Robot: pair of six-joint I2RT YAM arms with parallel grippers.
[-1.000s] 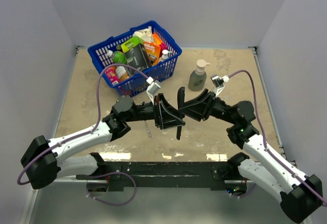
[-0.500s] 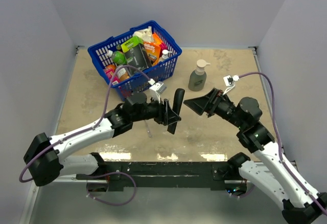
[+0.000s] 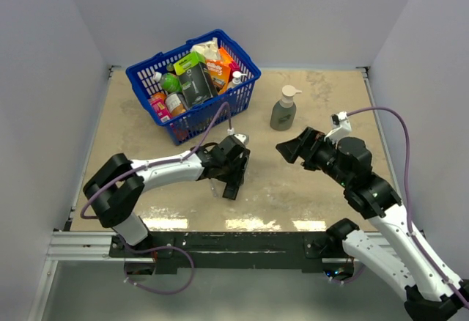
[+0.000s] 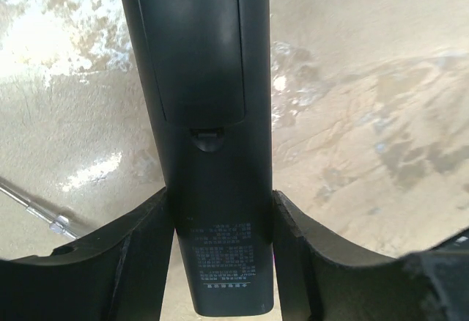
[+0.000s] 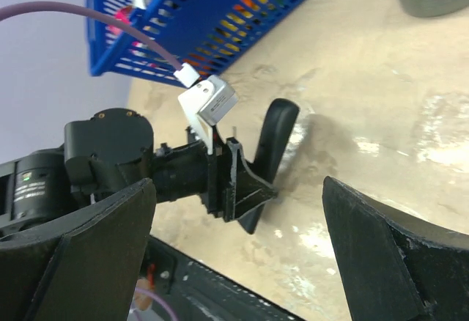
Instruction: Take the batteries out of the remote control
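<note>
The remote control (image 4: 209, 79) is a long black bar held at a slant between my left gripper's (image 4: 220, 207) two pads, which are shut on its lower end. Its back face shows, with a closed cover and a small latch notch. The batteries are hidden from every view. In the top view my left gripper (image 3: 236, 168) holds the remote control (image 3: 231, 187) low over the middle of the table. My right gripper (image 3: 288, 149) stands wide open to its right, apart from it, with nothing between its fingers. Its wrist view shows the remote control (image 5: 275, 141) some way ahead.
A blue basket (image 3: 212, 112) full of groceries stands at the back left. A grey soap pump bottle (image 3: 283, 110) stands at the back, right of centre. A thin metal rod (image 4: 33, 204) lies on the table left of the remote.
My right gripper has let go of the remote, opened wide and drawn back to the right. My left arm has swung down toward the table, carrying the remote.
</note>
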